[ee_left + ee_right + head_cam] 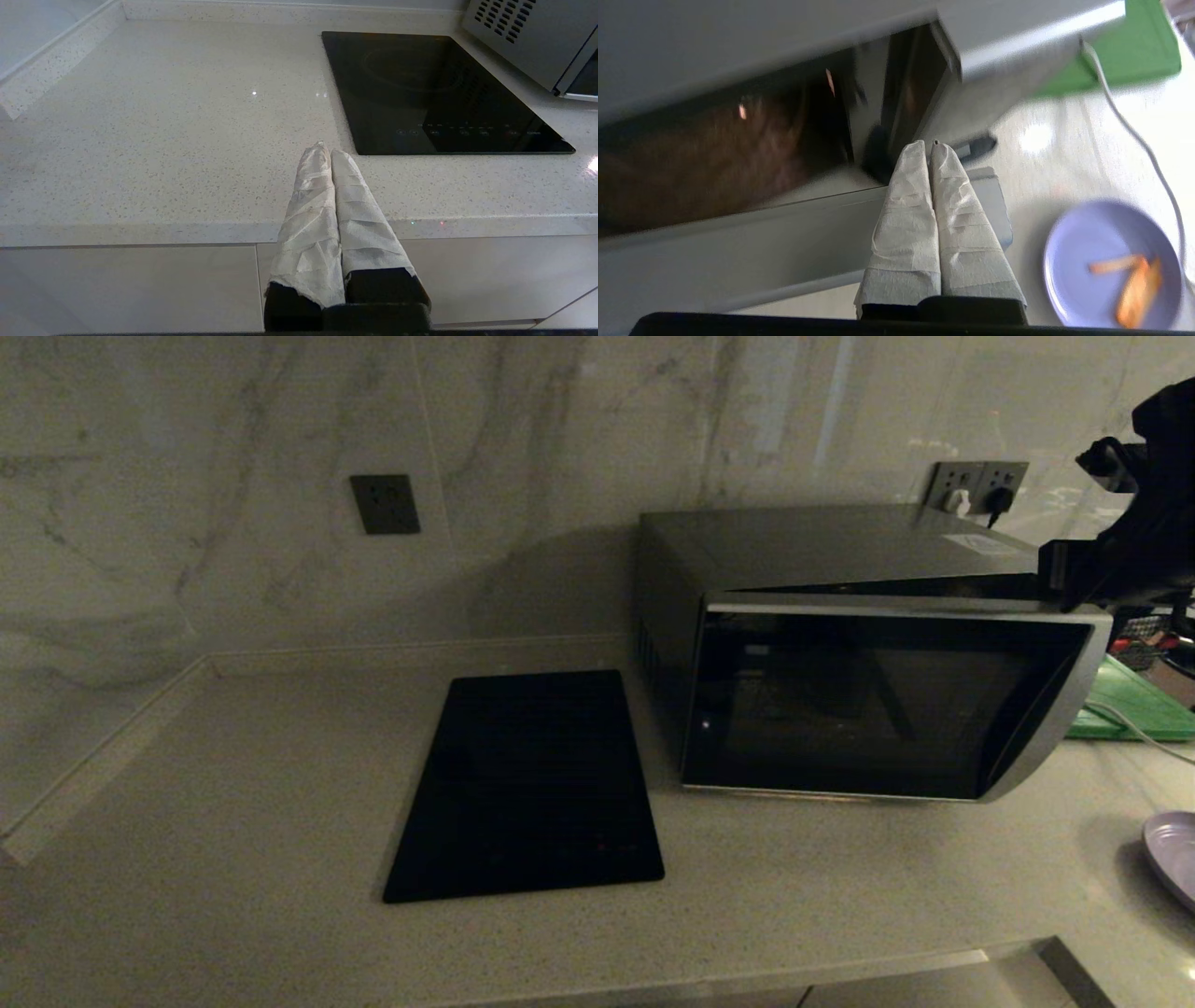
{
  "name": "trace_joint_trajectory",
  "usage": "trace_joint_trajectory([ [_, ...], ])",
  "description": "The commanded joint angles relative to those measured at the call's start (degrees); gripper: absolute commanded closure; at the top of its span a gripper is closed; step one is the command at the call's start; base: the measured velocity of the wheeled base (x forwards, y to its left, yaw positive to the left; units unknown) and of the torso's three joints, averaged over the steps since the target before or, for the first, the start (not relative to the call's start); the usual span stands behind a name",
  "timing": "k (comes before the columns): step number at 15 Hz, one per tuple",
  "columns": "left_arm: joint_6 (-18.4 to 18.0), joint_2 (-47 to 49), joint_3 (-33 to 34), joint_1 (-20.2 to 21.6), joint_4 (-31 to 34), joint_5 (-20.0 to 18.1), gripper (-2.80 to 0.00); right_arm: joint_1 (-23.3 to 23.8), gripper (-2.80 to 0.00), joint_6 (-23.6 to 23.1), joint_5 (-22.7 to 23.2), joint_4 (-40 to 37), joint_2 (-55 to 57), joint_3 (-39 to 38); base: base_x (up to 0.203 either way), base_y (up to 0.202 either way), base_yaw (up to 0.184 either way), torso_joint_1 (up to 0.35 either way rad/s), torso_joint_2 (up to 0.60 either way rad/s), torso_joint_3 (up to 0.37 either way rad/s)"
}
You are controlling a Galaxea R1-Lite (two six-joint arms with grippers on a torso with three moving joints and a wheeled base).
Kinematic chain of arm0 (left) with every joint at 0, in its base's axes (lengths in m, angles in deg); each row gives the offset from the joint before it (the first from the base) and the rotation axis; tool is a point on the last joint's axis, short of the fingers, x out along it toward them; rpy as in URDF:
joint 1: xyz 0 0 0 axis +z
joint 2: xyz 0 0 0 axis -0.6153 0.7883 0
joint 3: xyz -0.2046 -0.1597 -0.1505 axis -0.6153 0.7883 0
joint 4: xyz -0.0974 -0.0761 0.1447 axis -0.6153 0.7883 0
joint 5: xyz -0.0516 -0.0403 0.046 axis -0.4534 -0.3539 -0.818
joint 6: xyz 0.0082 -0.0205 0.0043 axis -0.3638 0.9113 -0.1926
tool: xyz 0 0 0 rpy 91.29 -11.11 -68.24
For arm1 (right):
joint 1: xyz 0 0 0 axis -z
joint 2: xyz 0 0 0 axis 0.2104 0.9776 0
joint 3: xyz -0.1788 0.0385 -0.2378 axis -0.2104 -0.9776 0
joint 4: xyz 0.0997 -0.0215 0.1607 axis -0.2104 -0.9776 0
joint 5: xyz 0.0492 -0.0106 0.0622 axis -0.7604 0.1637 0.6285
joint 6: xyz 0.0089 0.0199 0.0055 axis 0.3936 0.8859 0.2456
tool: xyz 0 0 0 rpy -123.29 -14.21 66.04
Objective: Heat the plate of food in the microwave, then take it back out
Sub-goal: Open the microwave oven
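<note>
carefully, with my right end effector [931, 149] clenched empty at the microwave [840, 616] door's top edge, i should ease the door [878, 705] outward, clear of the plate of food [1111, 263] beside it.

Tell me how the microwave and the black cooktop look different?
The microwave is a tall silver box; the cooktop is a flat black slab. The microwave's door stands partly open at the right; the cooktop has no door. Both have dark glass and rest on the counter.

Silver-grey microwave [868, 653], black cooktop [527, 784], lavender plate [1111, 261], green board [1134, 709].
</note>
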Motion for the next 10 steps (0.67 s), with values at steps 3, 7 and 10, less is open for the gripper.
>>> trace_joint_trajectory([
  [3,0.0,0.1,0.0,0.0,0.0,0.0,0.00,0.0,0.00,0.1,2.1,-2.8,-4.2,-2.3,0.000,0.000,0.000,0.000,0.00,0.000],
  [7,0.0,0.1,0.0,0.0,0.0,0.0,0.00,-0.1,0.00,0.1,5.2,-6.5,-8.5,-7.8,0.000,0.000,0.000,0.000,0.00,0.000],
  [10,0.0,0.1,0.0,0.0,0.0,0.0,0.00,-0.2,0.00,0.1,9.6,-11.1,-11.6,-8.1,0.000,0.000,0.000,0.000,0.00,0.000],
])
